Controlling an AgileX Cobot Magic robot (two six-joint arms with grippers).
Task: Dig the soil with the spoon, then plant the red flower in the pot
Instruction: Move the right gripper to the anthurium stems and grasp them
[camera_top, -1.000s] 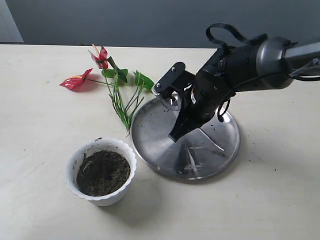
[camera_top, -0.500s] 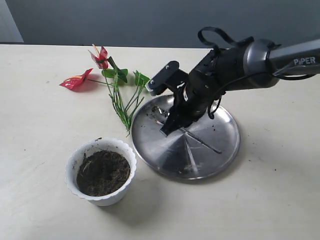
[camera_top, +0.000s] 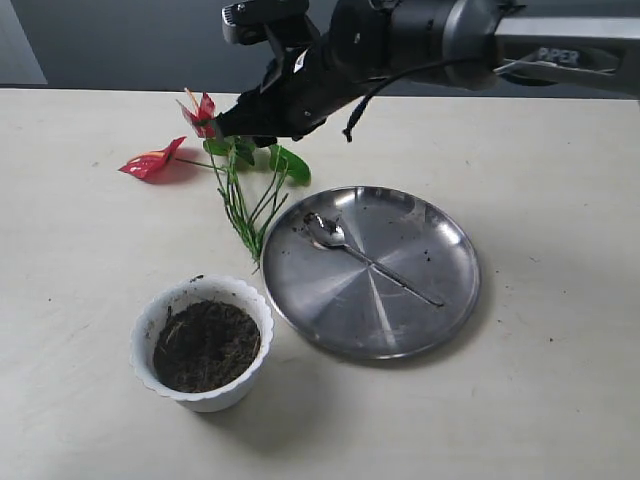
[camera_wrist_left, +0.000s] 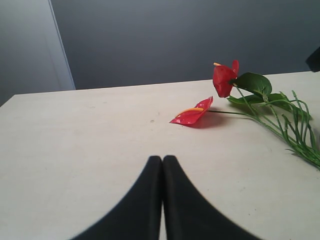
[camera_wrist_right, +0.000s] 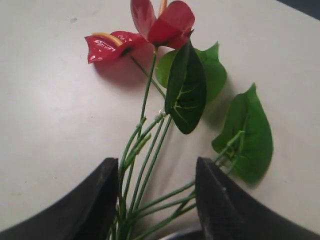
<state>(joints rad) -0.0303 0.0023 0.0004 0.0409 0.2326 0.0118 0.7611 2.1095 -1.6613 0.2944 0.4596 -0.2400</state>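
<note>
Red flower (camera_top: 215, 160) is laid flat on the bench toward its far edge, its 2 blooms pointed at the far left corner and its stems run back toward the steel plate (camera_top: 440, 320). The right pincer (camera_top: 240, 124) is held directly above the stem bundle, jaws spread and empty, the stems seen between them. The left pincer (camera_wrist_left: 162, 162) is closed on nothing, apparently farther away. The spoon (camera_top: 365, 257) rests in the plate; the pot (camera_top: 145, 325) with soil (camera_top: 206, 345) sits near the front edge.

spoon (camera_top: 345, 243): shiny metal | plate (camera_top: 440, 300): polished steel | pot (camera_top: 150, 320): white plastic | soil (camera_top: 205, 345): crumbly, matt | red flower (camera_wrist_right: 165, 25): glossy
</note>
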